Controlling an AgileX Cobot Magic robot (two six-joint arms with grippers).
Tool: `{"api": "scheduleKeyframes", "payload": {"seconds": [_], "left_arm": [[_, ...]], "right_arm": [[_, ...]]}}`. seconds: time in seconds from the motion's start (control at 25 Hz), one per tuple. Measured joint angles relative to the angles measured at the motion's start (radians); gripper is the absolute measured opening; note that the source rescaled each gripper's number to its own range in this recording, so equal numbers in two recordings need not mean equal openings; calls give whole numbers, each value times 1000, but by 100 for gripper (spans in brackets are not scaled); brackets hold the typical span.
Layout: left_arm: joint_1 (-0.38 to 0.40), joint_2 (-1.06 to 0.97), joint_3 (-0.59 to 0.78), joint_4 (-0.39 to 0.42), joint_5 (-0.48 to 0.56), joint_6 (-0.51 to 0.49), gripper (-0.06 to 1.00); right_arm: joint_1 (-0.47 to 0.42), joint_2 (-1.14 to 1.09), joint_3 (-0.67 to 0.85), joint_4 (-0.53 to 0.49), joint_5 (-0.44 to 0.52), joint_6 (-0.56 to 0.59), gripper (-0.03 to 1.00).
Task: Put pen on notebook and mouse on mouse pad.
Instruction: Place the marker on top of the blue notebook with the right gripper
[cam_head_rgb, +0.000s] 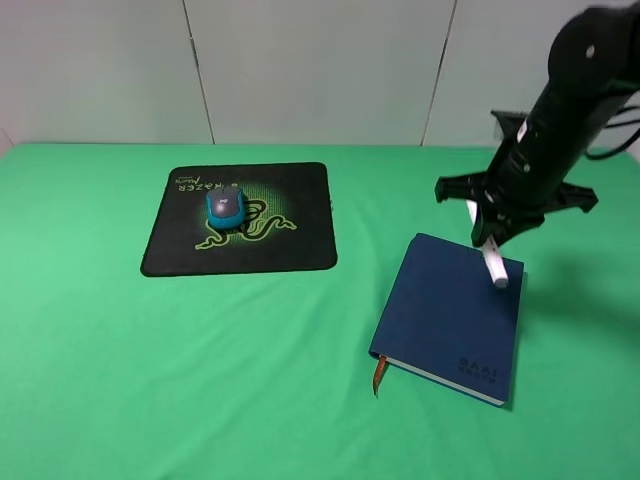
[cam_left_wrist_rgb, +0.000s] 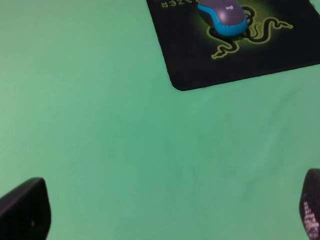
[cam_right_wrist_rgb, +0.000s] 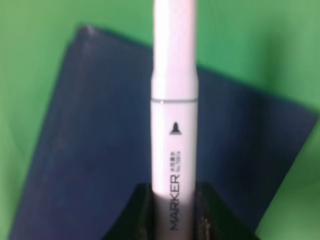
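Observation:
The white pen (cam_head_rgb: 494, 266) hangs tilted over the far right corner of the navy notebook (cam_head_rgb: 450, 320), held by my right gripper (cam_head_rgb: 487, 238), which is shut on it. In the right wrist view the pen (cam_right_wrist_rgb: 174, 125) runs out from between the dark fingers (cam_right_wrist_rgb: 141, 212) with the notebook (cam_right_wrist_rgb: 90, 165) below it. The grey and teal mouse (cam_head_rgb: 227, 207) sits on the black mouse pad (cam_head_rgb: 290, 240) at the back left. The left wrist view shows the mouse (cam_left_wrist_rgb: 225, 17) on the mouse pad (cam_left_wrist_rgb: 200, 60), and my left gripper (cam_left_wrist_rgb: 170, 212) open over bare green cloth.
A green cloth (cam_head_rgb: 200, 370) covers the whole table. An orange ribbon bookmark (cam_head_rgb: 379, 376) sticks out of the notebook's near left corner. A grey panelled wall (cam_head_rgb: 300, 60) stands behind the table.

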Motion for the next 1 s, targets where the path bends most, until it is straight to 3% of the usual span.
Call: {"api": "scheduleKeyframes", "payload": {"seconds": [0.28,0.52,1.0], "left_arm": [[0,0,0,0,-2,0,100],[0,0,0,0,-2,0,100],[0,0,0,0,-2,0,100]], "right_arm": [[108,0,113,3,-154,60,0],[121,0,185,-12,-230,76,0],[121,0,241,-14,-262,76,0]]}}
